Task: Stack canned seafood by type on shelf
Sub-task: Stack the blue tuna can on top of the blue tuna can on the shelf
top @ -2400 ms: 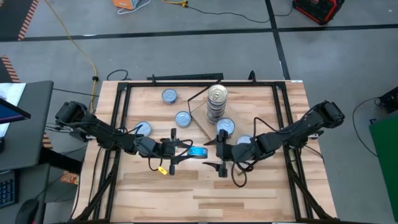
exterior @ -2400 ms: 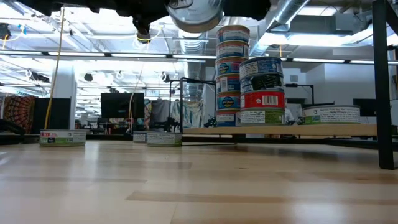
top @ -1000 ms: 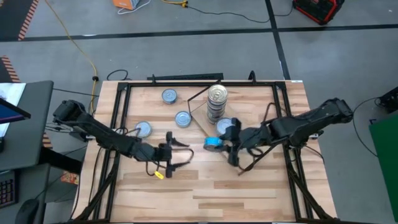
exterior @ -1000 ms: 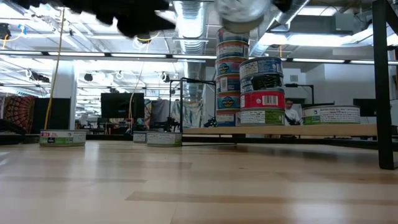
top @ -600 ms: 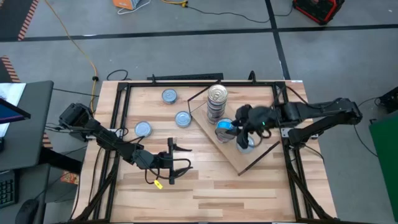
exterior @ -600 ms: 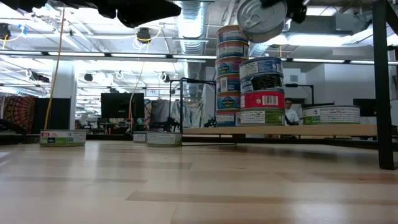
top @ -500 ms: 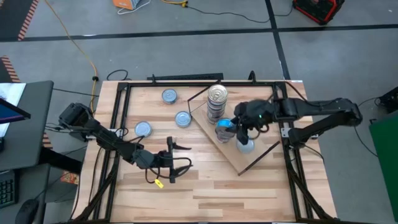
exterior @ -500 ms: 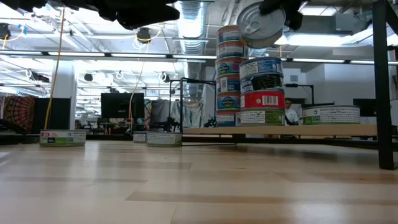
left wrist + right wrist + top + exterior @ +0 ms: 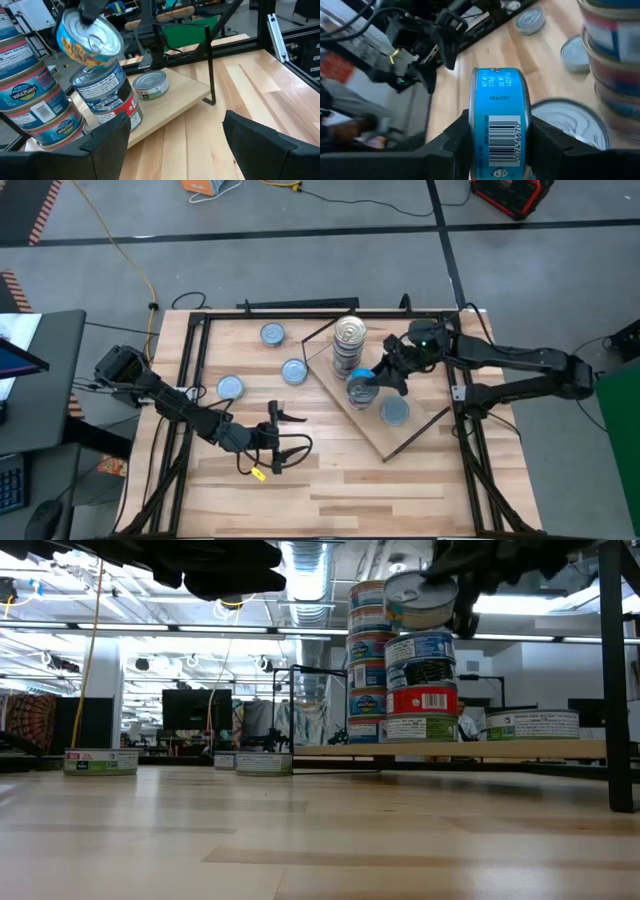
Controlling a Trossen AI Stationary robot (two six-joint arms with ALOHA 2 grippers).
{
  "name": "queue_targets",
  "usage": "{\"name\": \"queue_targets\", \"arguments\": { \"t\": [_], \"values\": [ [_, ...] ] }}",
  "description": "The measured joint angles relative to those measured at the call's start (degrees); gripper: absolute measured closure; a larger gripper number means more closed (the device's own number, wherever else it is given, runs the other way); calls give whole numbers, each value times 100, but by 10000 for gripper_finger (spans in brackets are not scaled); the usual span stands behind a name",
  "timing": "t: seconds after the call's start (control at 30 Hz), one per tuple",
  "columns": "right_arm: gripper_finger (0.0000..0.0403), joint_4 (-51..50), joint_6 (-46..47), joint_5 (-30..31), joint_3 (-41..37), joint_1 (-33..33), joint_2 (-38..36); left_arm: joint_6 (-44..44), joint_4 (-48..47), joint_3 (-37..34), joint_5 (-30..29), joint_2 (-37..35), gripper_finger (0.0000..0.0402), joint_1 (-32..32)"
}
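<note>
The right claw (image 9: 381, 376) grips a flat round blue-labelled tin (image 9: 362, 385) with a shiny lid, tilted just above the short stack (image 9: 421, 685) on the light-wood shelf (image 9: 372, 430). The left claw (image 9: 281, 432) hangs released over the plank surface (image 9: 330, 490).

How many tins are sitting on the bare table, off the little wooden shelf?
3. The far tin near the back edge, the middle tin beside the shelf's left corner, the left tin farther left. None seems hidden.
</note>
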Motion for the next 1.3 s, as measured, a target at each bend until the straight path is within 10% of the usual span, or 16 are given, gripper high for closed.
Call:
{"name": "queue_targets", "arguments": {
  "t": [0.47, 1.3],
  "values": [
    [204, 201, 1475, -960, -375, -916, 78, 48, -4, -2, -4, 0, 98, 2],
    [87, -655, 2277, -661, -8, -934, 95, 74, -20, -2, -73, 0, 98, 2]
  ]
}}
